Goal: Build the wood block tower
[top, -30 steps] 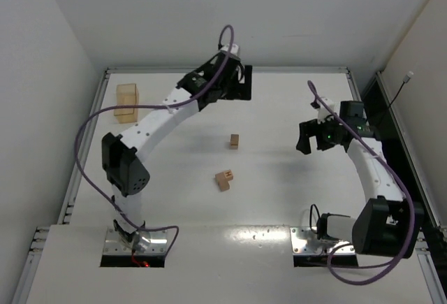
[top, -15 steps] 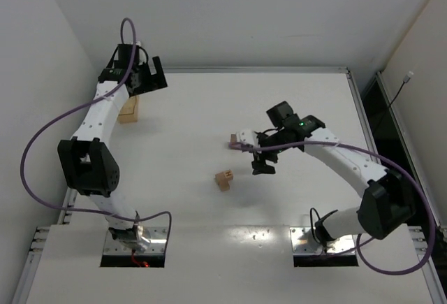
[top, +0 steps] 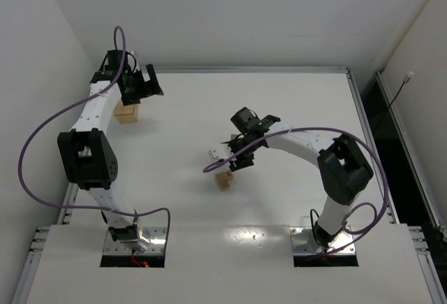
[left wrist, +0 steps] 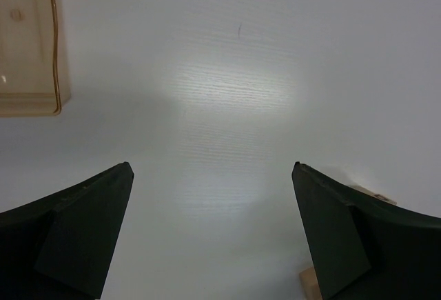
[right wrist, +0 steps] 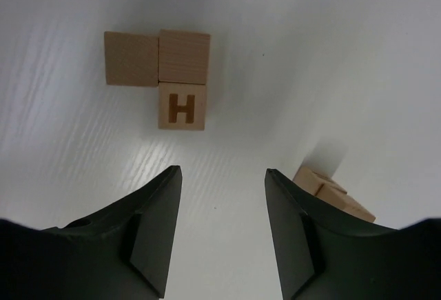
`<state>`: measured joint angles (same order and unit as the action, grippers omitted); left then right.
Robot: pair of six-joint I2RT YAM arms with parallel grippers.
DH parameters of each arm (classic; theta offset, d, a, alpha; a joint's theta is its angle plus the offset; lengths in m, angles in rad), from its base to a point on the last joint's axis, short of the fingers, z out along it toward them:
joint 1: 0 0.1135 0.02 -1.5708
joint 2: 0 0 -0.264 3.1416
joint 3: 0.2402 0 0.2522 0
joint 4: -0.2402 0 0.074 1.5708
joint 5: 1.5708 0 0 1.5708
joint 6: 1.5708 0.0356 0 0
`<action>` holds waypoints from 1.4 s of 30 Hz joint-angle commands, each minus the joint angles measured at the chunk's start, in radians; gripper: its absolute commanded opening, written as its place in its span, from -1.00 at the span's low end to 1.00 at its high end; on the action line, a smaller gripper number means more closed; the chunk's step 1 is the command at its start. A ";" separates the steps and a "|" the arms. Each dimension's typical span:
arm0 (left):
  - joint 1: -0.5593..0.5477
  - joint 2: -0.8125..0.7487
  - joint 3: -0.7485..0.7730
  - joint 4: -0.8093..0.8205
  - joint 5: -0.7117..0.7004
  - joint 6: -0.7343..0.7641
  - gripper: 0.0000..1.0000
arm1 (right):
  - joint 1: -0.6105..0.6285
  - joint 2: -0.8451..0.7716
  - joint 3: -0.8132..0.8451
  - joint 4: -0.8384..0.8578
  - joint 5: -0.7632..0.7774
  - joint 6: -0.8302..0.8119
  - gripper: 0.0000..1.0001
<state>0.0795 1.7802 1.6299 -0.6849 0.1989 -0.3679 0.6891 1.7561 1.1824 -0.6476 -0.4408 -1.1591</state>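
item: wood blocks [right wrist: 184, 56], 3 light-tan cubes lying flat on the white table [top: 293, 94] in an l-shaped cluster, sides touching. the h cube [right wrist: 182, 107], nearest the right wrist camera, shows a dark h on its top face. seen from above, the cluster sits near the table's middle, just in front of the right gripper [top: 225, 158]. further cubes [right wrist: 334, 191], touching one another, lie beside 1 finger in the right wrist view; whether they are stacked cannot be told. right gripper: jaws partly apart, bare table between them, grasping nothing, hanging just short of the h cube. left gripper [top: 143, 84]: at the table's far-left side, jaws released and spread wide, holding nothing, near a tan box [left wrist: 27, 38] that lies off to 1 side of its fingers.
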 commanded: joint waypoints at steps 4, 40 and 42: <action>0.034 0.039 0.042 -0.021 0.063 0.015 1.00 | 0.055 0.078 0.112 -0.009 0.010 0.004 -0.04; 0.052 0.117 0.070 -0.041 0.119 0.034 1.00 | 0.116 0.198 0.201 -0.169 0.019 0.042 0.01; 0.052 0.117 0.070 -0.041 0.119 0.034 1.00 | 0.116 0.198 0.201 -0.169 0.019 0.053 0.01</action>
<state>0.1204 1.8908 1.6596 -0.7258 0.3004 -0.3450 0.7929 1.9484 1.3472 -0.8055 -0.4007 -1.1179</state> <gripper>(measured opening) 1.000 0.503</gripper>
